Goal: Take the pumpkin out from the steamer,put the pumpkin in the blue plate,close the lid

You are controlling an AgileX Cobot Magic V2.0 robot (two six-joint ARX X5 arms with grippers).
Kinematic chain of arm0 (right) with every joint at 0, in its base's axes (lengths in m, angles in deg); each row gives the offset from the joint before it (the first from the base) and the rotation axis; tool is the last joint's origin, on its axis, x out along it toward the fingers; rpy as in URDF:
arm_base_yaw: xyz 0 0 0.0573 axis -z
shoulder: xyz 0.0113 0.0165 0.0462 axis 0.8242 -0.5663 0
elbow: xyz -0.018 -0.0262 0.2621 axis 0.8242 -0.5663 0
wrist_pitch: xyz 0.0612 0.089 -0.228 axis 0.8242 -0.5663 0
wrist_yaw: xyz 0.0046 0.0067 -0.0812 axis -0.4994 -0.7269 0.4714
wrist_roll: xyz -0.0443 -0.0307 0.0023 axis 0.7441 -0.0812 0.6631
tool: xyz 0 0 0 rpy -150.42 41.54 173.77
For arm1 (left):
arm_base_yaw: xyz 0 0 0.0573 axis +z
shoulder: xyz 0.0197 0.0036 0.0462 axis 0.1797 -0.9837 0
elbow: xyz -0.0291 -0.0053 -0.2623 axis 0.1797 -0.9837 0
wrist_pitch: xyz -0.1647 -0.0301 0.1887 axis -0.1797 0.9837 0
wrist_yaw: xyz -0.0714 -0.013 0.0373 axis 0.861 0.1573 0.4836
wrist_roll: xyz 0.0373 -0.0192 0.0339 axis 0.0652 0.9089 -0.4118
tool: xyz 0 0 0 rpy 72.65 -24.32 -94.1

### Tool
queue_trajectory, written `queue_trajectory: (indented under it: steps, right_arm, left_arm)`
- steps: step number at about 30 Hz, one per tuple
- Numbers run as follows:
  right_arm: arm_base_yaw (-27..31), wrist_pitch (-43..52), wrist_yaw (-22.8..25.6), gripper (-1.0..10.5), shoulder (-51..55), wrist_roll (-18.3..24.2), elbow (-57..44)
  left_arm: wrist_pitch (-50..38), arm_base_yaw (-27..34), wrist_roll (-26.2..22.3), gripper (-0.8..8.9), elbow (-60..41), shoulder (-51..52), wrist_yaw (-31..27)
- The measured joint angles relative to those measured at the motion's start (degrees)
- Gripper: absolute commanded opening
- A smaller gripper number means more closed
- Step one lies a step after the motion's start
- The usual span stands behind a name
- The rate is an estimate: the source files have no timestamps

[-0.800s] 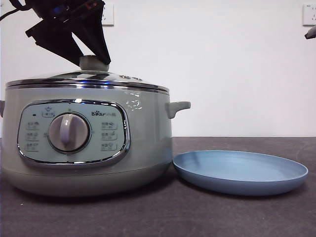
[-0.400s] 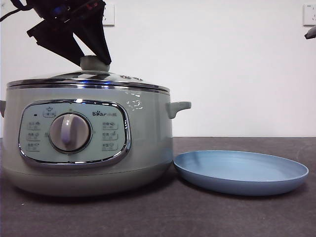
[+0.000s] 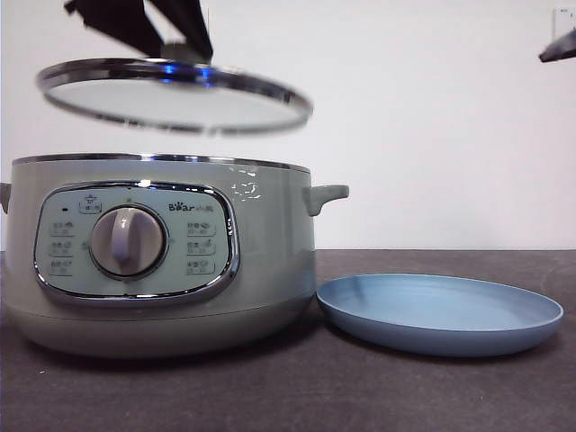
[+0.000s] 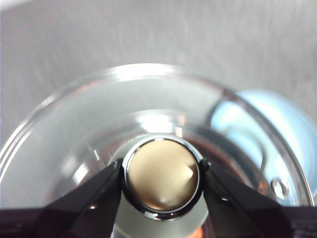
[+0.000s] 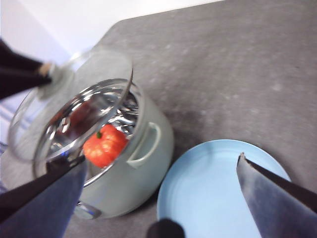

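My left gripper (image 3: 171, 45) is shut on the pale green knob (image 4: 161, 181) of the glass lid (image 3: 171, 94) and holds the lid tilted in the air above the sage-green steamer (image 3: 162, 261). The steamer stands open at the left of the table. The orange-red pumpkin (image 5: 105, 145) sits inside the steamer (image 5: 133, 168), seen in the right wrist view; the front view hides it. The blue plate (image 3: 439, 313) lies to the right of the steamer and holds nothing. My right gripper (image 5: 158, 173) is open, high above the plate (image 5: 218, 193); in the front view it shows as a dark tip (image 3: 558, 47).
The dark grey table (image 3: 360, 396) carries the steamer and the plate. A white wall stands behind. The steamer's side handle (image 3: 324, 195) sticks out toward the plate.
The left gripper has lifted the lid off the steamer and up; it now hangs tilted above the pot. The right gripper's tip has shifted slightly at the top right corner.
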Motion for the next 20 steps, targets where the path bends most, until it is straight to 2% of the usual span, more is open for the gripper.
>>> queue_trajectory:
  steps: [8,11,14,20]
  right_arm:
    - [-6.14,2.43,0.15,5.1,-2.73,0.0,1.33]
    - [-9.46,2.34,1.18,5.3,-5.66,-0.02,3.28]
    - [-13.27,2.12,3.56,6.0,-9.03,0.0,6.1]
    - [-21.66,1.25,7.54,6.0,-17.27,0.39,13.55]
  left_arm:
    - [8.9,0.0,-2.34,-0.07,9.77,0.11,-0.87]
    - [9.51,-0.04,-3.39,-0.07,11.5,1.31,-4.0]
    - [10.27,-0.04,-3.93,-0.07,12.33,3.69,-7.98]
    - [12.24,-0.02,-4.66,-0.07,12.7,9.88,-15.74]
